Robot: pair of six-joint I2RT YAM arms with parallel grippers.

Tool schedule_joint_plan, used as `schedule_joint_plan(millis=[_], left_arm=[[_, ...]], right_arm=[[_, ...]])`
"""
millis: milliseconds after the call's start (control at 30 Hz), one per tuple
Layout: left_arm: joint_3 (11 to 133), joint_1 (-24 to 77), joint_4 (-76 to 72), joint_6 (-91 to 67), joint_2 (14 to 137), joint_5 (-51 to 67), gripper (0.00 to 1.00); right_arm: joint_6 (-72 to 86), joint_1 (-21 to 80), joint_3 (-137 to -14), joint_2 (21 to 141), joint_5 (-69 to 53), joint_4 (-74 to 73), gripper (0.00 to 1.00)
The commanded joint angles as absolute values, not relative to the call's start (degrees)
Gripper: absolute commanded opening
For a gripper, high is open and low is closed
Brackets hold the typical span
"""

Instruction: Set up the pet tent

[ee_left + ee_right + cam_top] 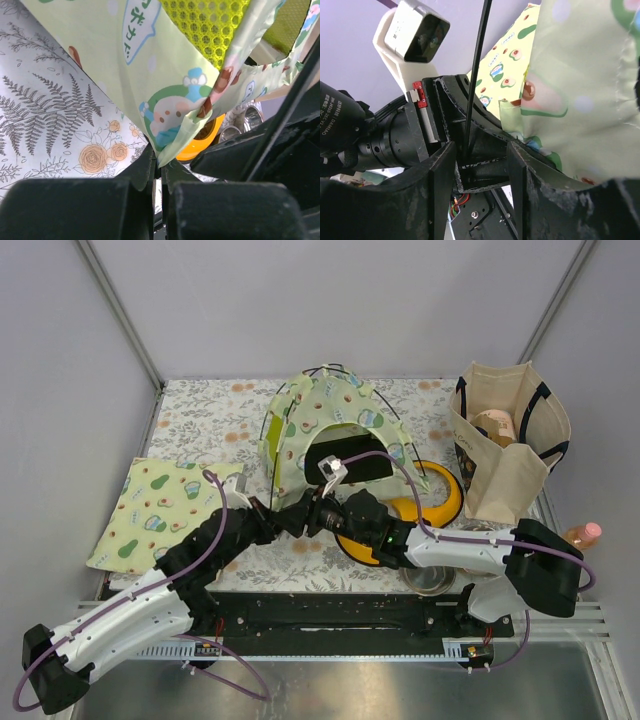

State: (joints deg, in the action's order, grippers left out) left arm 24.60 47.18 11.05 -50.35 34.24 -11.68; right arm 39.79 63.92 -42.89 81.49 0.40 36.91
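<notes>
1. The pet tent (325,420) stands at the back middle of the counter (200,410).
2. The left gripper (160,172) has its jaws clamped on the tent's lower fabric corner.
3. The right gripper (481,152) has its jaws apart, with a thin black pole (475,75) between them.

avocado mat (150,510), tote bag (510,445), orange feeder (446,503)

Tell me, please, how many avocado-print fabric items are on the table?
2: the pet tent standing at centre back, and a flat mat at the left edge.
</notes>
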Motion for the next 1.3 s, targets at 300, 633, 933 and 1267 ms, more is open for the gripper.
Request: schedule_joint_plan(millis=[300,633,933,1267], left_arm=[[25.6,47.1,16.2,-59.1,33.5,-15.7,0.00],[26.5,47.1,20.3,-63.0,30.8,-19.1,0.00],[27.2,47.0,21.3,-61.4,31.1,-18.9,0.00],[25.8,47.1,22.9,-59.2,28.7,-19.6,0.00]], right_arm=[[35.6,64.8,-51.4,86.1,4.9,36.3,0.44],[35.7,65.2,-53.2,88.9,3.2,34.6,0.37],[35.7,65.4,-55.2,91.1,-1.9,33.7,0.37],[35.0,65.4,-53.4,87.4,5.9,33.6,0.00]])
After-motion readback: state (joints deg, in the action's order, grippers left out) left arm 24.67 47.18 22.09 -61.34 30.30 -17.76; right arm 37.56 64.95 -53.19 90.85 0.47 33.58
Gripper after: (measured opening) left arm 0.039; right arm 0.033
